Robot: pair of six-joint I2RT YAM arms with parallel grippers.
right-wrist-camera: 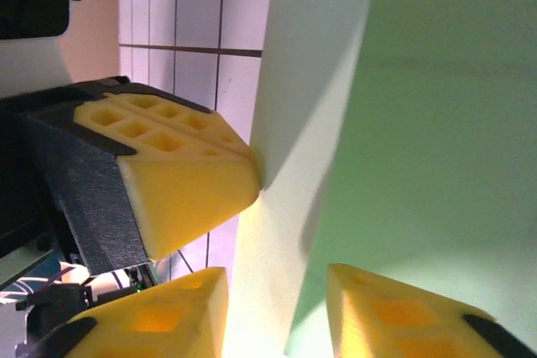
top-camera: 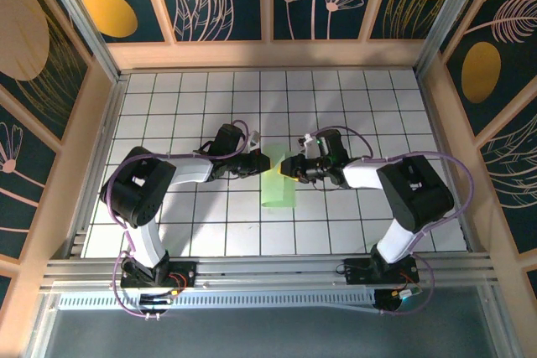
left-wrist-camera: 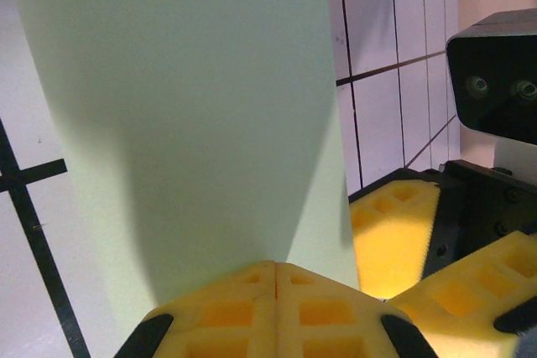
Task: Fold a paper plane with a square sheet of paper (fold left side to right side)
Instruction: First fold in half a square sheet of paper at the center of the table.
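Two sets of fingers meeting at one green sheet, mid-tabletop.
Nearest, curled over in an open loop on the white-tiled tabletop [top-camera: 193, 90]: the near end of the square sheet of paper [top-camera: 277, 190], doubled into a narrow strip running near to far. Farther along, left fingers [left-wrist-camera: 275, 282] pressed fully together, pinching its left edge; right fingers [top-camera: 288, 167] parted, straddling its right edge, no clamp evident. Beyond, tiles reaching the far wall [top-camera: 268, 52].
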